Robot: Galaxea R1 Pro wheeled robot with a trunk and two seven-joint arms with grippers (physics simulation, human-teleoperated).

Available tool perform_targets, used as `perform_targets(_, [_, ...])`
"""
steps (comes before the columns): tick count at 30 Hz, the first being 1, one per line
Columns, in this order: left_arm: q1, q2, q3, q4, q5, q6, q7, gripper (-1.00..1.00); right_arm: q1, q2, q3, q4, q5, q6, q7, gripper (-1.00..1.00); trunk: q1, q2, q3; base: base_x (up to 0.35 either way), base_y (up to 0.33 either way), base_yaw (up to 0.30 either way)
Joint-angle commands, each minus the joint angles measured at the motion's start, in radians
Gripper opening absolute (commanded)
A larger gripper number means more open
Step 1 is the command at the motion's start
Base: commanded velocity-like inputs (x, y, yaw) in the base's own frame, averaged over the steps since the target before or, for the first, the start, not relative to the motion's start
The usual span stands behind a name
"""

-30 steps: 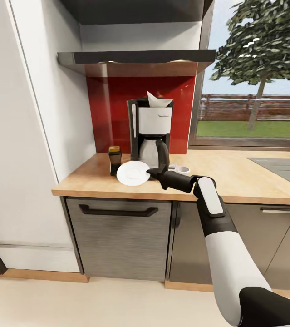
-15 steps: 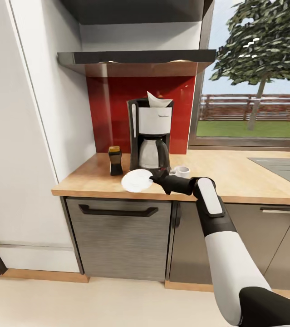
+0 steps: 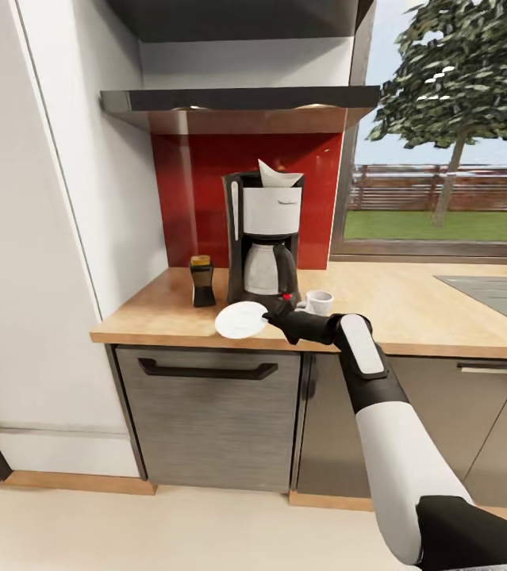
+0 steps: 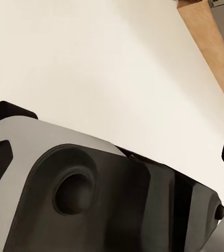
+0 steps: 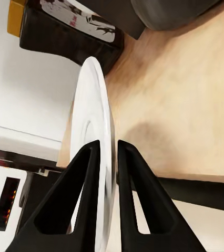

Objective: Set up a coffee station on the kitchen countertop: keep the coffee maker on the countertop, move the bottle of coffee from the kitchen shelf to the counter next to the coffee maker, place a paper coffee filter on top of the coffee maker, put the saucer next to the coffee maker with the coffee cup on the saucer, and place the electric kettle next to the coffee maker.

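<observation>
The right claw (image 3: 270,319) is closed on the rim of the saucer (image 3: 241,319), one finger on each face of the plate, as the right wrist view confirms (image 5: 97,157). The saucer sits in front of the coffee maker (image 3: 263,235), at or just above the counter (image 3: 412,305) near its front edge — contact cannot be confirmed. The bottle of coffee (image 3: 201,281) stands to the left of the coffee maker, the coffee cup (image 3: 316,301) to its right, and the paper coffee filter (image 3: 275,175) rests on top. Judgement: the saucer is light, stiff, smooth and breakable — a thin-edge pinch can pivot or slip, so the rim grip needs level, slow setting down. The left claw's state cannot be determined.
</observation>
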Motion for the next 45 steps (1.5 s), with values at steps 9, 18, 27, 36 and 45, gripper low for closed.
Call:
perform_targets(9, [0.001, 0.000, -0.007, -0.002, 0.008, -0.001, -0.002, 1.00, -0.004, 0.001, -0.005, 0.021, -0.014, 0.000, -0.009, -1.00, 0.000, 0.000, -0.001, 0.099, 0.064, 0.000])
perform_targets(18, [0.001, 0.000, -0.007, -0.002, 0.008, -0.001, -0.002, 1.00, -0.004, 0.001, -0.005, 0.023, -0.013, 0.000, -0.009, -1.00, 0.000, 0.000, -0.001, 0.033, 0.072, 0.000])
perform_targets(27, [0.001, 0.000, -0.007, -0.002, 0.008, -0.001, -0.002, 1.00, -0.006, 0.001, -0.006, 0.049, -0.014, -0.002, -0.009, -1.00, 0.000, 0.000, -0.001, 0.045, 0.063, 0.000])
perform_targets(36, [0.001, 0.000, -0.007, -0.002, 0.008, -0.001, -0.001, 1.00, -0.006, 0.001, -0.008, 0.054, -0.013, -0.002, -0.009, -1.00, 0.000, 0.000, -0.001, 0.095, 0.062, 0.000])
perform_targets(45, [0.001, 0.000, -0.007, -0.002, 0.008, -0.001, -0.001, 1.00, -0.006, 0.001, -0.009, 0.055, -0.013, -0.002, -0.009, -1.00, 0.000, 0.000, -0.001, 0.024, 0.012, 0.000])
